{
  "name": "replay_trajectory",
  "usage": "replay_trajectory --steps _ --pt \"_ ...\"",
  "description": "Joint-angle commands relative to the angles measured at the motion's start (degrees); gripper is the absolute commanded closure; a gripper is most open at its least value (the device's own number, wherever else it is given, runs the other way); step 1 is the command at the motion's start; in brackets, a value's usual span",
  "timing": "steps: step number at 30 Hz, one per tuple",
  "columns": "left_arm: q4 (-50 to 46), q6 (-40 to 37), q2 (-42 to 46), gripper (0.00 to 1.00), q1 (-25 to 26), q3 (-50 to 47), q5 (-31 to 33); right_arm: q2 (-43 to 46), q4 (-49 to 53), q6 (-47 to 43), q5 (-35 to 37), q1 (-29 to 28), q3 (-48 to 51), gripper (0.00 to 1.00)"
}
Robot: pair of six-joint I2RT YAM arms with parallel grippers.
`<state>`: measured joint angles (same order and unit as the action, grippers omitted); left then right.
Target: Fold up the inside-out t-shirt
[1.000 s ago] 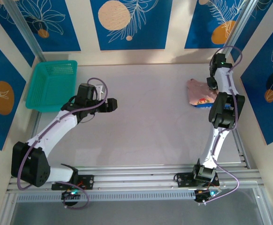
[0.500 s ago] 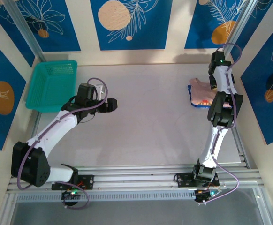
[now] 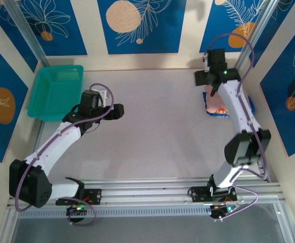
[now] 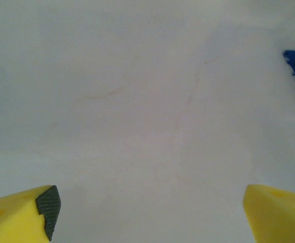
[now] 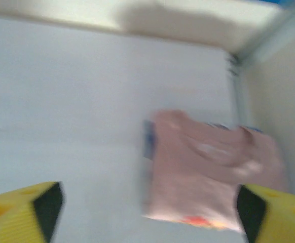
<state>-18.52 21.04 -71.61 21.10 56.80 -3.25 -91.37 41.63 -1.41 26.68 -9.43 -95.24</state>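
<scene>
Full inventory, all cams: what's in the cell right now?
t-shirt: 1, salmon pink, far right of the table, lying on the blue garment
blue garment: 1, royal blue, under the t-shirt, edge peeking out
basket: 1, teal, far left edge
table: 1, pale grey
wall panels: several, blue with orange discs, around the table
left gripper: 1, yellow fingers, open, over bare table left of centre
right gripper: 1, yellow fingers, open, raised near the t-shirt
</scene>
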Motion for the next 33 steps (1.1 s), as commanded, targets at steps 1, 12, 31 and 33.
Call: replay_trajectory --steps 1,12,31,33 --pt "2.4 -0.87 3.93 0.0 -0.53 -2.77 12.59 7.34 -15.38 4.06 -10.31 -3.75 12.31 0.01" --pt "30.41 -13.85 6.63 0.0 -4.13 -26.64 36.73 13.55 -60.99 5.19 0.93 -5.6 56.37 0.01" --pt "69.17 -23.17 -14.33 0.0 -12.88 -35.8 20.42 11.14 -75.18 5.93 -14.46 5.41 68.03 0.01" --pt "71.51 -22.58 -17.39 0.01 -14.06 -35.8 18.76 11.02 -80.43 5.49 -16.04 6.29 70.18 0.01"
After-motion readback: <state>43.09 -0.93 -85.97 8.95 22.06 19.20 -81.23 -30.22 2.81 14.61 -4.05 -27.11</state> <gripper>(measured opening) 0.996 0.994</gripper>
